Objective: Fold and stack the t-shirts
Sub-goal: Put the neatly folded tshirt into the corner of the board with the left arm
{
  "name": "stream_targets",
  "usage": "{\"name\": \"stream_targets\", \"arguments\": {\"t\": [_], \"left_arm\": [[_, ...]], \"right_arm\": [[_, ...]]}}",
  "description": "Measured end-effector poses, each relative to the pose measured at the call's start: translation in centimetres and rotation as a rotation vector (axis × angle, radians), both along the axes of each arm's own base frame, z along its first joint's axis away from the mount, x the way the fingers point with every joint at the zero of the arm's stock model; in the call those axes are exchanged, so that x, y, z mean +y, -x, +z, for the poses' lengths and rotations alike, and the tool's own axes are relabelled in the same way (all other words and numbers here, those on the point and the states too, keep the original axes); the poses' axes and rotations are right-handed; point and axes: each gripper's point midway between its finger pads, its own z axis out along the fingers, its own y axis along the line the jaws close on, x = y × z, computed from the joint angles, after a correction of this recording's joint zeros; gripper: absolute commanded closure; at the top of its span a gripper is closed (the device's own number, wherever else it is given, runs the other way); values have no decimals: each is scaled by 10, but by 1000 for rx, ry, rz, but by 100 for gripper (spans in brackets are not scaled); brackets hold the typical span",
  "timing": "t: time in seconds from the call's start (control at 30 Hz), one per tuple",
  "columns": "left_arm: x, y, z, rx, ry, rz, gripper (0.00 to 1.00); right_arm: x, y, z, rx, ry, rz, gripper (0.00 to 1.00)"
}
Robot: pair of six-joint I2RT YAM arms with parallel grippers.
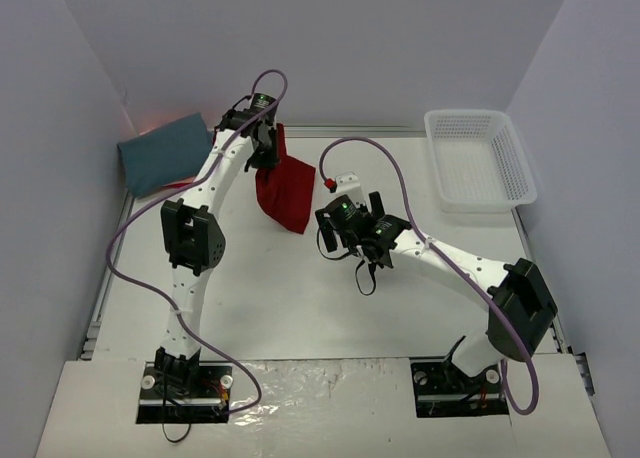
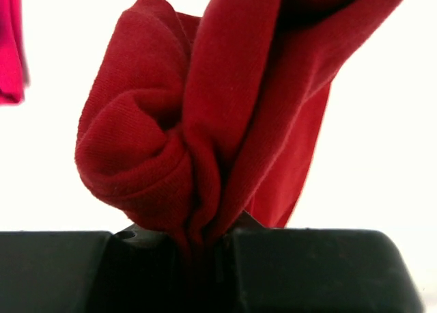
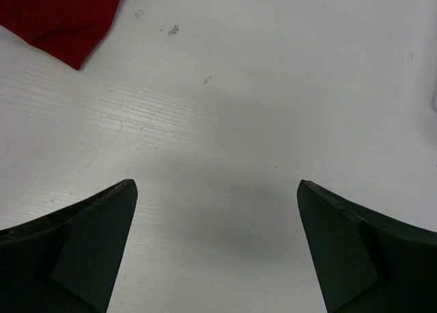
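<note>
bright, overexposed, soft wrist views

Soft matt knit cloth of the deep red shirt [image 2: 205,121], matt black plastic jaws, ribbed white table [image 3: 239,121]

Left arm stretched far back, left claw [image 2: 205,248] pinched tight on deep red t-shirt [image 1: 288,193]; right arm bent inward, right claw [image 3: 217,190] spread wide.

We can't make out any txt, labels, brands, nos. or signs in any of the 3 views.
</note>
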Motion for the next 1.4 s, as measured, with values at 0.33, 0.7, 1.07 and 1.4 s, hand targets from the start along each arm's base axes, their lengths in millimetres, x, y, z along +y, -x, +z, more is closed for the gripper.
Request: {"name": "stream_targets", "arguments": {"t": [0.33, 0.7, 1.07, 1.4], "left_arm": [[8, -35, 26, -86, 60, -4, 98], [67, -72, 49, -182, 163, 97, 98], [90, -93, 89, -314, 258, 106, 98], [96, -88, 131, -394, 320, 77, 98]], "right_arm": [[0, 2, -9, 28, 3, 8, 0], [7, 4, -26, 79, 2, 35, 0], [11, 5, -59, 146, 42, 48, 0], [15, 6, -63, 157, 33, 58, 0]]}}
